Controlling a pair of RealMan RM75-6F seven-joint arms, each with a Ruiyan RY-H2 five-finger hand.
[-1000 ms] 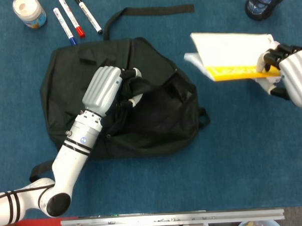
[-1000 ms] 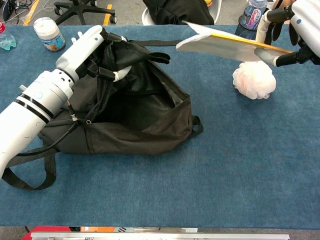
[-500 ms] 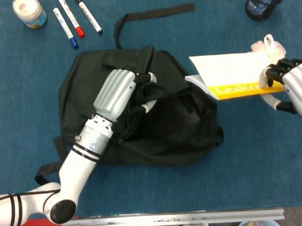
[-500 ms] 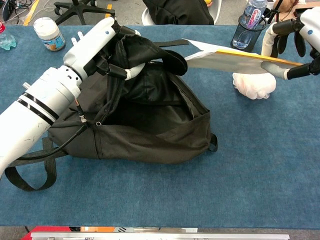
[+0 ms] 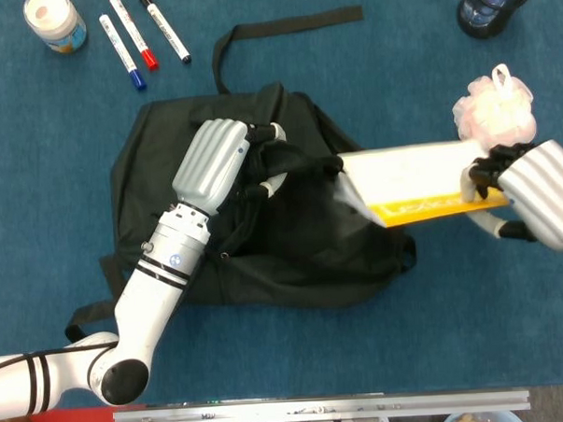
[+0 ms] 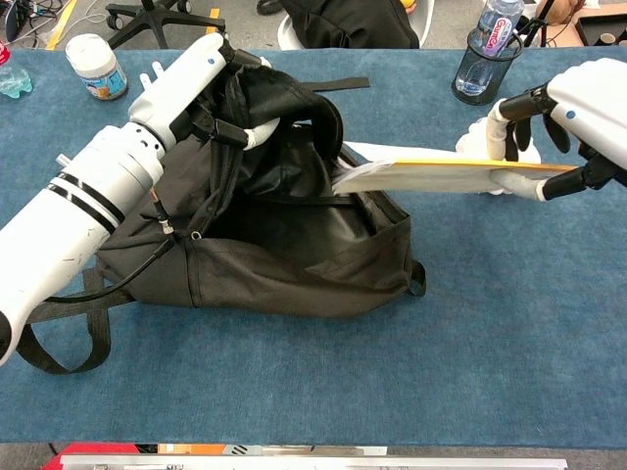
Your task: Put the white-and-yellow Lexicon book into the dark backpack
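Observation:
The dark backpack (image 5: pixel 255 240) (image 6: pixel 284 255) lies on the blue table with its mouth facing right. My left hand (image 5: pixel 225 162) (image 6: pixel 201 83) grips the upper flap and holds it lifted, so the opening gapes. The white-and-yellow Lexicon book (image 5: pixel 416 182) (image 6: pixel 431 174) lies nearly flat in the air, gripped at its right end by my right hand (image 5: pixel 533 192) (image 6: pixel 578 113). Its left end reaches just into the bag's mouth, under the raised flap.
A pale pink mesh puff (image 5: pixel 495 113) sits behind the right hand. A dark cup with a bottle (image 5: pixel 493 1) (image 6: pixel 482 64) stands far right. Three markers (image 5: pixel 143 32) and a white jar (image 5: pixel 54 20) (image 6: pixel 96 67) lie at far left. Backpack straps (image 5: pixel 283 24) (image 6: pixel 59 338) trail out.
My right hand has moved left and lower, bringing the book's left end from beside the backpack into its mouth. The left hand keeps the flap lifted, slightly higher.

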